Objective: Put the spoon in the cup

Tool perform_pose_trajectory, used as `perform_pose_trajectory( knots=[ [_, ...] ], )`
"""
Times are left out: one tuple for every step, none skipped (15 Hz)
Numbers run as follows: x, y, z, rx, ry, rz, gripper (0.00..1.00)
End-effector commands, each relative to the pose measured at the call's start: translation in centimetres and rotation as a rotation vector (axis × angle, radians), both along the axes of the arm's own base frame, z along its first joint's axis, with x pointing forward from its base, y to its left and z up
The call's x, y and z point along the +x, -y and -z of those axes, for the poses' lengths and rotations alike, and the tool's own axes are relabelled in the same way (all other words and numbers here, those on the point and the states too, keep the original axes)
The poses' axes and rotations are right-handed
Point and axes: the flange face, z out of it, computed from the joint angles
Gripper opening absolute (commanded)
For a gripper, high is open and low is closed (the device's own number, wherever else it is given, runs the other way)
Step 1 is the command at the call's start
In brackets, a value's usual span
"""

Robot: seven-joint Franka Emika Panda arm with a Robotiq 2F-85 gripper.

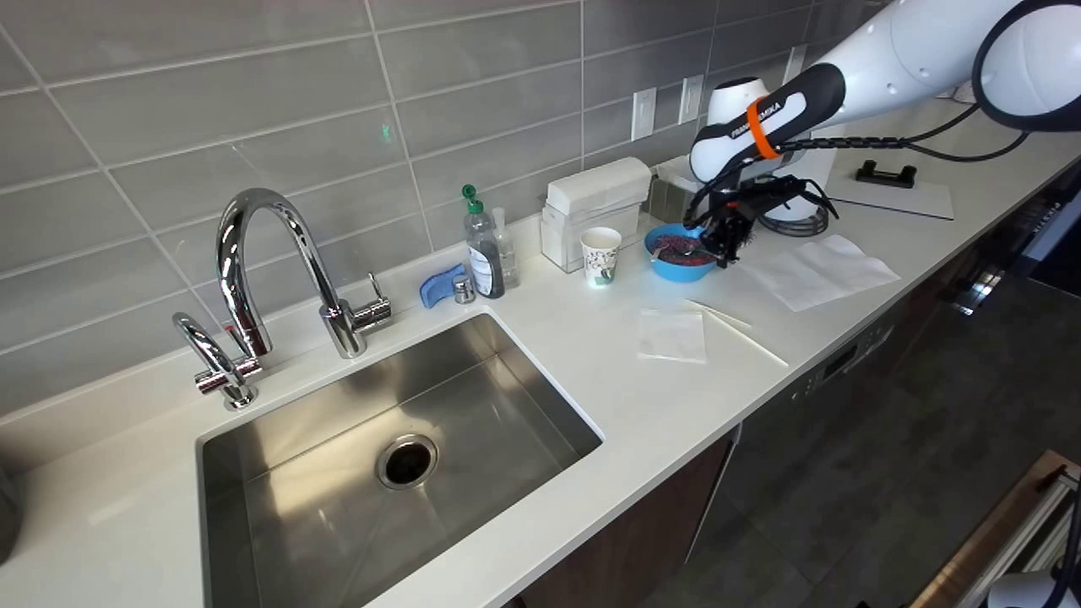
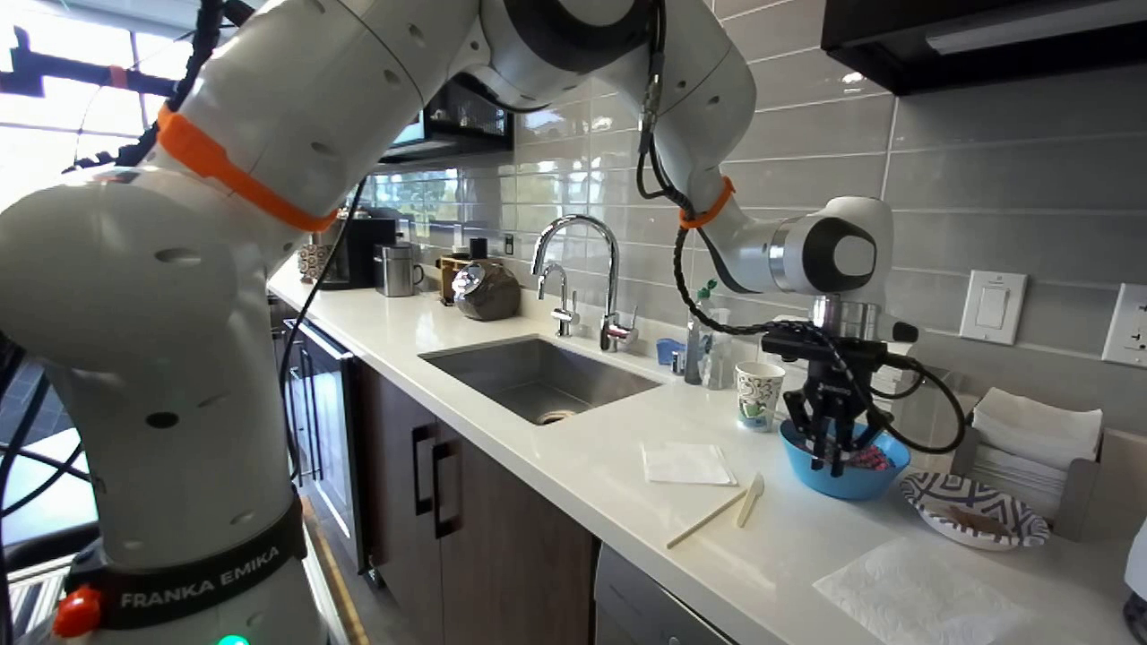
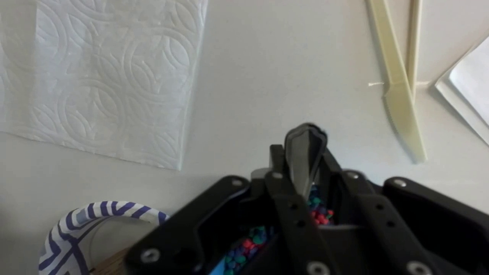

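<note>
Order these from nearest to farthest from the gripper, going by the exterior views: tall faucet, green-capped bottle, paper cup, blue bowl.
In both exterior views:
1. Blue bowl, right by the gripper
2. Paper cup, next to the bowl, toward the sink
3. Green-capped bottle, just behind a sink corner
4. Tall faucet, behind the sink, farthest away

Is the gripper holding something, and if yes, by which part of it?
The gripper appears to hold the spoon by its handle, near the end; in the wrist view, the spoon's other end is hidden.
</note>
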Motion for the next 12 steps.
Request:
perform_pose_trajectory(
  knots=[
    [0.3,0.5,-0.4,0.012,-0.012,-0.005,0.06],
    [0.4,0.6,-0.6,0.005,-0.012,-0.005,0.06],
    [0.4,0.7,-0.9,0.002,-0.013,-0.008,0.06],
    [0.5,0.7,-1.1,-0.001,-0.012,-0.011,0.06],
    [0.5,0.7,-1.5,-0.009,-0.013,-0.017,0.06],
    [0.6,0.7,-1.7,-0.026,-0.009,-0.030,0.06],
    [0.6,0.4,-1.9,-0.030,-0.013,-0.053,0.06],
    [0.6,0.2,-2.2,-0.042,-0.012,-0.075,0.06],
    [0.7,-0.1,-2.4,-0.045,-0.013,-0.096,0.06],
    [0.8,-0.5,-2.6,-0.054,-0.010,-0.117,0.06],
    [0.9,-0.8,-2.9,-0.063,-0.006,-0.136,0.06],
    [1.0,-1.1,-3.2,-0.067,-0.004,-0.150,0.06]
  ],
)
